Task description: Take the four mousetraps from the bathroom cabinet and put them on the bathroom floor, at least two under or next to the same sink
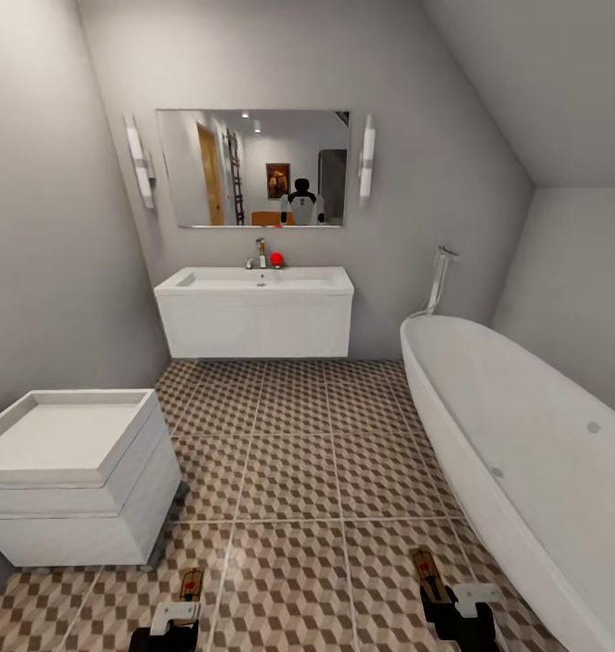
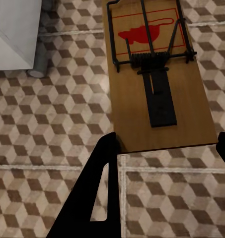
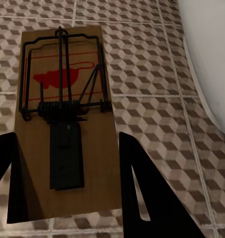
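While the robot faced the sink (image 1: 257, 282) across the bathroom floor (image 1: 293, 471), each gripper carried one mousetrap: the left gripper (image 1: 167, 625) had its fingers (image 2: 100, 188) closed on the plain end of the left mousetrap (image 2: 159, 79), the right gripper (image 1: 466, 611) likewise on the right mousetrap (image 3: 65, 124). Each board looked light, stiff and thin, best held by its bare wooden end, clear of the sprung wire
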Tool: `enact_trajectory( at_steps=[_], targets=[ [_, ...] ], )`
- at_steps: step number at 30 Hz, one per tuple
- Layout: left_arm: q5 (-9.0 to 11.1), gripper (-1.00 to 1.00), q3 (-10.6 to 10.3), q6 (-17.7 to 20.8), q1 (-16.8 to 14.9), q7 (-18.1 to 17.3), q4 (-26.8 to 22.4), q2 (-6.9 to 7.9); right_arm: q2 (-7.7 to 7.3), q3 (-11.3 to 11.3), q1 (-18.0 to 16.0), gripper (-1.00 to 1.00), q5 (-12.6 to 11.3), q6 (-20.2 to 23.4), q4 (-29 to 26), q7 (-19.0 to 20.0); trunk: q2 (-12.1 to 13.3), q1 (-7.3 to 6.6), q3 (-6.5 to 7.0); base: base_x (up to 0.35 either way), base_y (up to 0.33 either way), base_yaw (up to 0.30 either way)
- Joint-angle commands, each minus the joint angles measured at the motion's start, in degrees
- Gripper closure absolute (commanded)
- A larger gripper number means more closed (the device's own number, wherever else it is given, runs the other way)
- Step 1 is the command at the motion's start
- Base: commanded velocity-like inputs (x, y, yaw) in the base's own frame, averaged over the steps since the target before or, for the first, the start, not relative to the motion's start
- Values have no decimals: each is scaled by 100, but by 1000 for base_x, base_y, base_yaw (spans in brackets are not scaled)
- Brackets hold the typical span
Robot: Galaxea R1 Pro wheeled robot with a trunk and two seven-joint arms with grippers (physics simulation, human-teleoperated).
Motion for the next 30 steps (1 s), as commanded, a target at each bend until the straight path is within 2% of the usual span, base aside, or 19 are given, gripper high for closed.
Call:
enact_trajectory(
  at_steps=[1, 30],
  targets=[
    [50, 100, -49, -38, -9, 9, 23, -2, 5, -45, -4, 100, 45, -21, 4, 17, -3, 2, -5, 207, 0, 0],
    [50, 100, -49, -38, -9, 9, 23, -2, 5, -45, -4, 100, 47, -21, 4, 17, -3, 2, -5, 207, -49, 17]
  ],
)
